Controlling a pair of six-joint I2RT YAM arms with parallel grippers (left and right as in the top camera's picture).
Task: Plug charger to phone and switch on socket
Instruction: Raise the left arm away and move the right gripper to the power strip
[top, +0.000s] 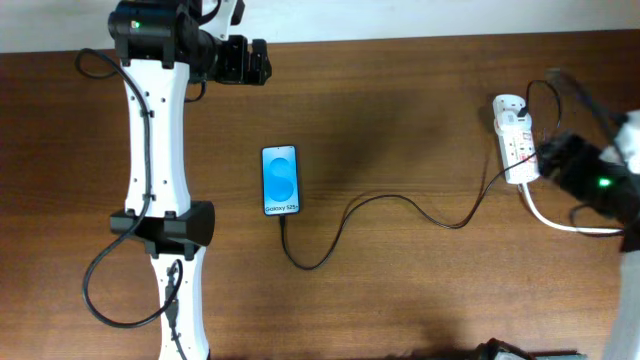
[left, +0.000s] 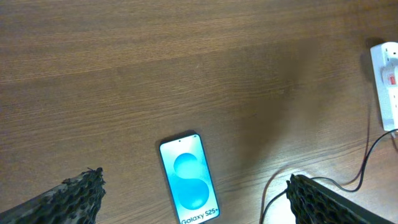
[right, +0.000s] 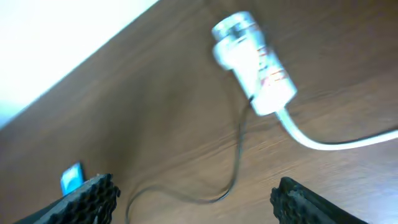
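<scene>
Wooden table (top: 400, 100) carries phone (top: 281, 180), charger (top: 390, 197) and socket (top: 515, 140).

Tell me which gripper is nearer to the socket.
Right. The right gripper hovers close beside the socket; the left gripper is far off on the other side, beyond the phone.

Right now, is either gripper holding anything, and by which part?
Nothing is held. The left gripper and the right gripper both stand open with empty gaps; the charger and phone lie on the table, untouched.
</scene>
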